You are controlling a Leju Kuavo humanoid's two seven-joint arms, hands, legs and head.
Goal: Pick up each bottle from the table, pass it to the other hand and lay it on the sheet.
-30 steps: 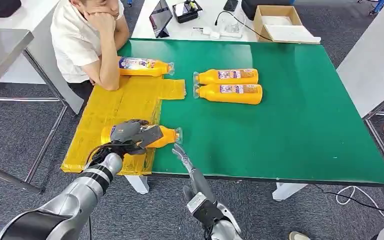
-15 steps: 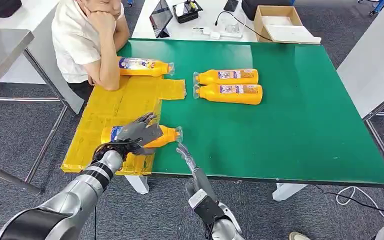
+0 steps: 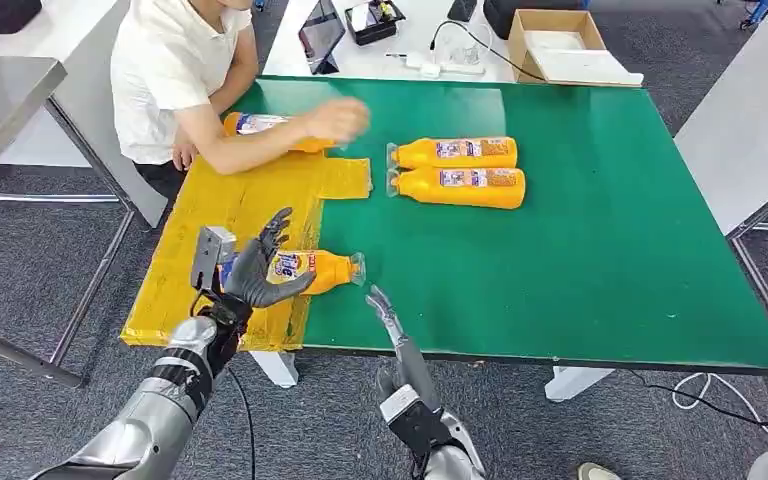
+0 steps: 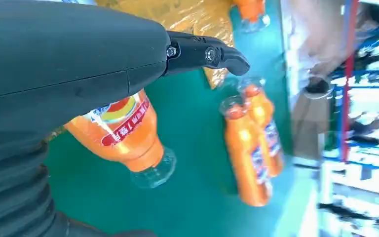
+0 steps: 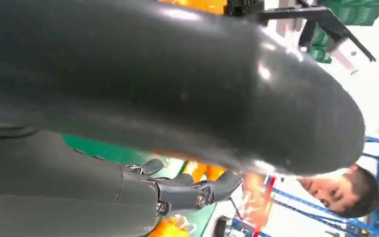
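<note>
An orange bottle (image 3: 312, 270) lies on its side at the yellow sheet's (image 3: 230, 205) right edge, its clear cap out over the green table (image 3: 600, 250). My left hand (image 3: 253, 268) hovers over its left half, fingers spread, holding nothing. The left wrist view shows the same bottle (image 4: 126, 136) below my left hand's fingers (image 4: 207, 53). My right hand (image 3: 386, 312) is stretched flat at the table's front edge, just right of the cap, and is empty. Two more orange bottles (image 3: 454, 153) (image 3: 462, 187) lie side by side mid-table.
A person sits at the table's far left corner, a hand (image 3: 338, 119) reaching over another orange bottle (image 3: 258, 124) at the back of the sheet. A cardboard box (image 3: 560, 45) and a tablet (image 3: 320, 35) are on the white desk behind.
My left hand has let go of the near bottle and drawn back with fingers spread. The person dropped the arm from the chin and reached across the far bottle.
</note>
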